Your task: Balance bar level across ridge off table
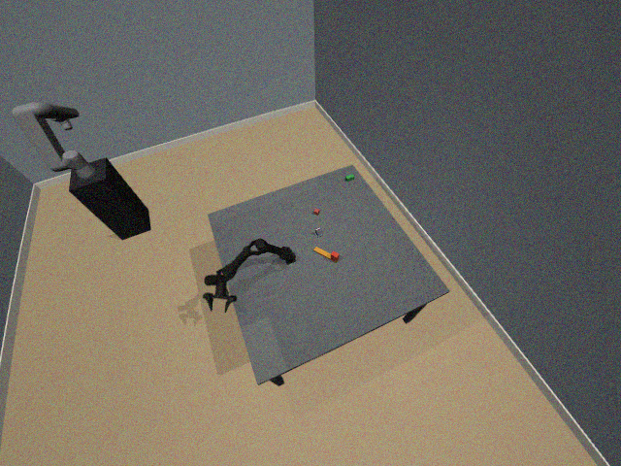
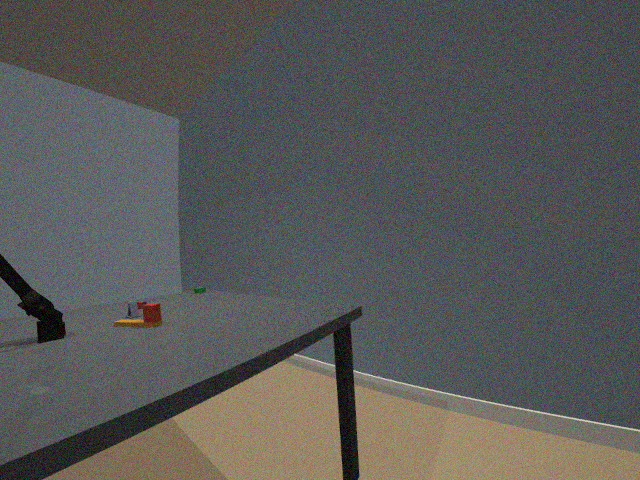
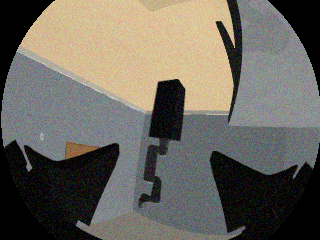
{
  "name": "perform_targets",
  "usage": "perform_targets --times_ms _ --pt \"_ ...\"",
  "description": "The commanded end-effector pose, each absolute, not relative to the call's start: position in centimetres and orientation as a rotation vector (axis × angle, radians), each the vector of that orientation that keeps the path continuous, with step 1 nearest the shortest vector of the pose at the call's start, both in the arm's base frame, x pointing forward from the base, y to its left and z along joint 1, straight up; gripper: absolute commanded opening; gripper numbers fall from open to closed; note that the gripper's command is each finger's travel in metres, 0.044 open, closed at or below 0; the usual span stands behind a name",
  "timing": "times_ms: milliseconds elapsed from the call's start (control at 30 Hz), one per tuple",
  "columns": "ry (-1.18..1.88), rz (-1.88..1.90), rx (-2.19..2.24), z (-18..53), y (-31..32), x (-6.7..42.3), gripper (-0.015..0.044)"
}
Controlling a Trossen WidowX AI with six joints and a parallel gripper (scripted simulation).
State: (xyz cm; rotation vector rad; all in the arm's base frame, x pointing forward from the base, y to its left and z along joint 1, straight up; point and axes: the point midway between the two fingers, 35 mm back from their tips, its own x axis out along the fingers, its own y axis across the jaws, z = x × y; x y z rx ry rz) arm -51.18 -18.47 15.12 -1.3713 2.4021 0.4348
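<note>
Arm (image 1: 241, 260) stretched out, jaws wide open beyond table (image 1: 350, 301) edge

I am looking down into a corner where two grey-blue walls are meeting: the left wall (image 1: 150, 60) is catching more light, the right wall (image 1: 476, 125) is lying in shade. A pale baseboard (image 1: 200, 134) is running along their foot. The tan floor (image 1: 125, 391) is spreading under a grey table (image 1: 350, 311), which is standing on dark legs (image 2: 345, 403) and casting a faint shadow beside it. Near the left wall a black pedestal (image 1: 113, 205) is standing on the floor, carrying a grey arm-like fixture (image 1: 48, 111).
</note>
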Motion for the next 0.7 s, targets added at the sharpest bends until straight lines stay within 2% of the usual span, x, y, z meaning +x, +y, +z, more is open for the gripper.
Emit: perform_targets --times_ms 0,67,100,333,667 --pt "2.401 0.437 -1.373 15.1 -18.5 -51.1 0.0374" --pt "2.394 0.451 -1.388 15.1 -19.0 -50.9 0.0321" --pt "2.388 0.464 -1.401 15.1 -19.4 -50.7 0.0315" --pt "2.322 0.609 -1.540 15.1 -23.7 -48.1 0.0315" --pt "2.209 1.009 -1.760 15.9 -29.4 -43.6 0.0315"
